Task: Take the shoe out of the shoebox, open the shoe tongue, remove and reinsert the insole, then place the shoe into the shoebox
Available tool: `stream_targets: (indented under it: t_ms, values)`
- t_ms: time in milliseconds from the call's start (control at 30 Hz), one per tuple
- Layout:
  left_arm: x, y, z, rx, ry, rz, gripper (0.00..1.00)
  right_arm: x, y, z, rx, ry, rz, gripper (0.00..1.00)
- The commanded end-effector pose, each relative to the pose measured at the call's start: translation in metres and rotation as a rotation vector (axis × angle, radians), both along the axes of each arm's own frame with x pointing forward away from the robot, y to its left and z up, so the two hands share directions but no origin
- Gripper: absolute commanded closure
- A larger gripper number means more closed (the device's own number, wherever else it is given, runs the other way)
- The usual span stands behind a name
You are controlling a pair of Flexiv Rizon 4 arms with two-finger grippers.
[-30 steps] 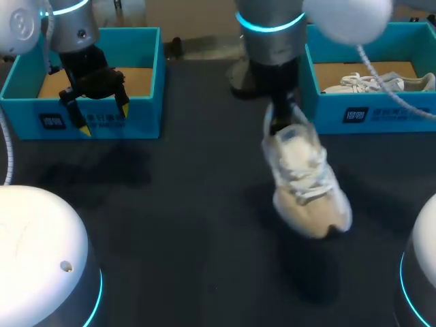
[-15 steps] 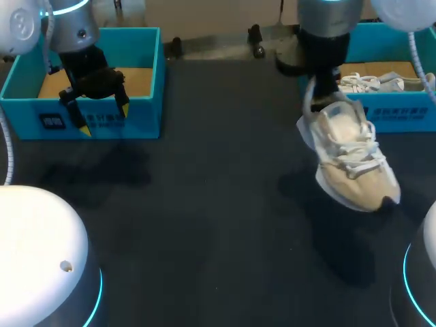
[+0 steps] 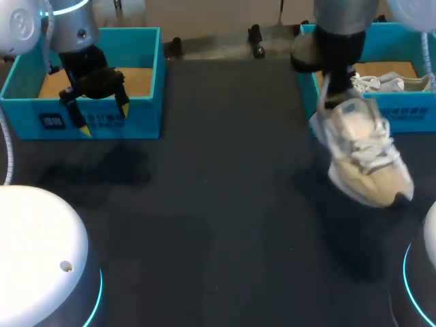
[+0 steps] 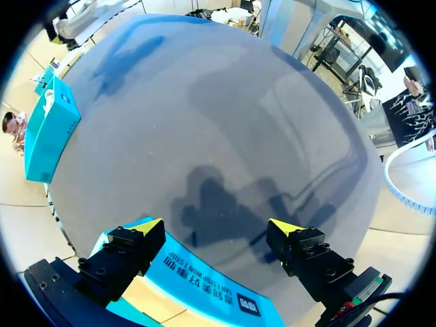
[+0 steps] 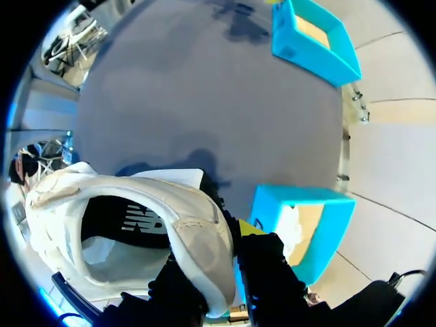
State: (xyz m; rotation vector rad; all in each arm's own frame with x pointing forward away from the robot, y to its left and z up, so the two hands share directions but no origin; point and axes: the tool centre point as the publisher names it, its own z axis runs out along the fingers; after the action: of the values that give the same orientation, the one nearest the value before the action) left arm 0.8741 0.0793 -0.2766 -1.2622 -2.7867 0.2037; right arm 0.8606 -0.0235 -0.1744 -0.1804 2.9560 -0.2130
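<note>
A white and beige shoe (image 3: 364, 153) hangs above the table, toe down, in front of the right blue shoebox (image 3: 381, 112). My right gripper (image 3: 332, 95) is shut on its heel collar. In the right wrist view the heel edge of the shoe (image 5: 136, 225) is pinched between the fingers of the right gripper (image 5: 228, 238), and the dark insole shows inside. The right shoebox (image 5: 300, 225) lies just beyond the gripper. My left gripper (image 3: 104, 117) hangs open over the front wall of the left shoebox (image 3: 102, 121), with nothing between its fingers; the left gripper (image 4: 218, 228) shows the same.
A second white shoe (image 3: 392, 82) lies inside the right shoebox. The left shoebox (image 4: 204, 289) shows its cardboard floor. Dark table (image 3: 204, 204) spreads between the two boxes. White arm bases stand at the near left (image 3: 41, 252) and near right corners.
My right arm has carried the shoe from the table's middle to the right, up to the right shoebox. The left arm has kept still.
</note>
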Motion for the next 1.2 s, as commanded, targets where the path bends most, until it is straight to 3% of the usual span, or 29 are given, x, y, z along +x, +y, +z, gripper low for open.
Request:
stream_targets:
  t_ms: [33,367,600,1200]
  values:
    - [0.000,0.000,0.000,0.002,-0.001,-0.001,0.00,0.034,-0.022,0.018,0.018,0.022,0.008,1.00]
    - [0.000,0.000,0.000,0.002,-0.001,-0.001,0.00,0.105,-0.083,0.038,0.003,0.009,0.037,1.00]
    - [0.000,0.000,0.000,0.002,-0.001,-0.001,0.00,0.141,-0.102,0.054,0.055,-0.008,0.039,1.00]
    - [0.000,0.000,0.000,0.002,-0.001,-0.001,0.00,0.141,-0.102,0.054,0.055,-0.008,0.039,1.00]
